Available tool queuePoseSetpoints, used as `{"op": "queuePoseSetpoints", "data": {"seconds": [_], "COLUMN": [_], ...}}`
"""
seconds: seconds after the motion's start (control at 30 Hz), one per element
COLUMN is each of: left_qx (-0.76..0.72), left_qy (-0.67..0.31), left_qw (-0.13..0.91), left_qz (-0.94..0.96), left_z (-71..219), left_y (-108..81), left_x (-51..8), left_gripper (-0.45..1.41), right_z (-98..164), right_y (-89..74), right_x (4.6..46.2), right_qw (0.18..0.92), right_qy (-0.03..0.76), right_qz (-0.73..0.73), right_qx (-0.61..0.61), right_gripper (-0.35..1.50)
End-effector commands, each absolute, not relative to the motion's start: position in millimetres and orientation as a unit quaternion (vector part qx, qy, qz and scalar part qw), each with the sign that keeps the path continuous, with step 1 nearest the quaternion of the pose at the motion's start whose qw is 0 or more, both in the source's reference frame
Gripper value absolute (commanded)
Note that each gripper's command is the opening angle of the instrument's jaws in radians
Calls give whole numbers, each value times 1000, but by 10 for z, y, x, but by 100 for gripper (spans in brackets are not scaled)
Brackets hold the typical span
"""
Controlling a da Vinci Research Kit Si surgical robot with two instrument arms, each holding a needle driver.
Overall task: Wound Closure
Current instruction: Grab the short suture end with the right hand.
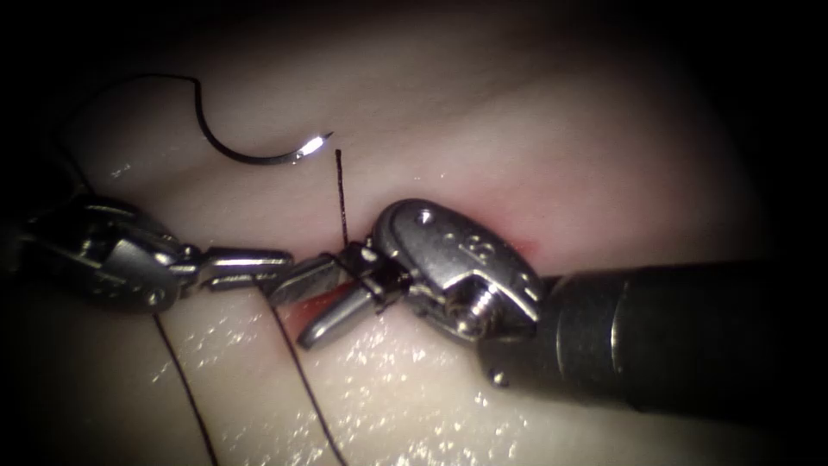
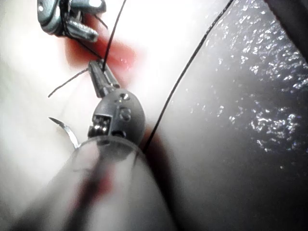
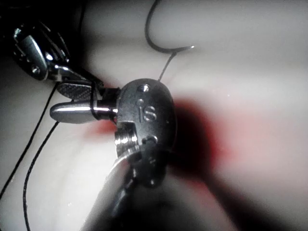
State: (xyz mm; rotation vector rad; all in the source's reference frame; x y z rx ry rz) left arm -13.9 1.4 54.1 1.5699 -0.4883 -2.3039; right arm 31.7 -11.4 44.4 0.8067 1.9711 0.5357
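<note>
Right tool (image 1: 341, 298): jaws spread, one blade above and one below a strand of thread (image 1: 304, 380) that crosses between them; whether they pinch it cannot be told; no needle held

Left tool (image 1: 259, 272): jaws drawn together on the thread beside the right tool's tips, tip to tip with them over the red fluid (image 1: 315, 309) at the cut

Thread, near part: two dark strands trail from the tools toward the viewer across the tissue (image 1: 414, 406)

Cut end of thread (image 1: 340, 194): short, standing up just beyond the tips

Needle (image 1: 246, 151): free, lying on the tissue beyond both tools and to the left of the right one, well apart, point bare, not in the tissue

Progress, judged: thread placed across the cut; thread handling under way; closure unfinished
</note>
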Motion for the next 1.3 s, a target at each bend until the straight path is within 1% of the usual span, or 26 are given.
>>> {"op": "queuePoseSetpoints", "data": {"seconds": [0.03, 0.07, 0.17, 0.2, 0.33, 0.37, 0.4, 0.5, 0.53, 0.63, 0.73, 0.8, 0.83, 0.9, 0.93, 0.97, 1.0, 1.3], "left_qx": [544, 534, 522, 514, 499, 497, 493, 483, 480, 471, 464, 460, 458, 455, 454, 452, 451, 443], "left_qy": [-172, -180, -190, -194, -201, -202, -204, -208, -209, -211, -213, -213, -213, -213, -213, -213, -212, -217], "left_qw": [152, 143, 132, 126, 116, 115, 111, 105, 103, 96, 90, 87, 85, 83, 82, 80, 76, 79], "left_qz": [-807, -813, -821, -826, -835, -836, -839, -844, -846, -851, -855, -857, -859, -860, -861, -862, -864, -866], "left_z": [546, 544, 541, 538, 531, 530, 526, 521, 520, 515, 511, 509, 507, 506, 505, 504, 503, 500], "left_y": [12, 8, -1, -8, -22, -25, -32, -40, -41, -45, -45, -45, -45, -44, -44, -43, -42, -39], "left_x": [-144, -147, -154, -160, -171, -174, -178, -183, -185, -190, -194, -195, -196, -197, -197, -197, -197, -208], "left_gripper": [-45, -45, -45, -45, -45, -45, -45, -45, -45, -45, -45, -45, -45, -45, -45, -45, -45, -45], "right_z": [448, 450, 451, 450, 448, 447, 445, 443, 442, 441, 440, 439, 439, 439, 439, 440, 441, 444], "right_y": [-111, -109, -106, -106, -103, -102, -99, -99, -100, -103, -104, -103, -103, -103, -103, -103, -103, -95], "right_x": [325, 324, 322, 320, 318, 317, 316, 314, 314, 314, 313, 312, 310, 309, 308, 308, 308, 297], "right_qw": [458, 467, 483, 491, 501, 505, 516, 545, 559, 595, 630, 634, 638, 640, 644, 650, 664, 656], "right_qy": [798, 794, 785, 780, 763, 758, 747, 720, 706, 667, 621, 594, 578, 569, 562, 544, 521, 480], "right_qz": [234, 256, 295, 316, 364, 374, 390, 411, 419, 439, 461, 491, 505, 513, 518, 528, 534, 581], "right_qx": [313, 293, 253, 226, 183, 174, 154, 124, 113, 88, 68, 67, 62, 56, 52, 53, 53, 24], "right_gripper": [66, 73, 73, 69, 64, 66, 71, 76, 83, 93, 93, 99, 99, 103, 111, 125, 131, 138]}}
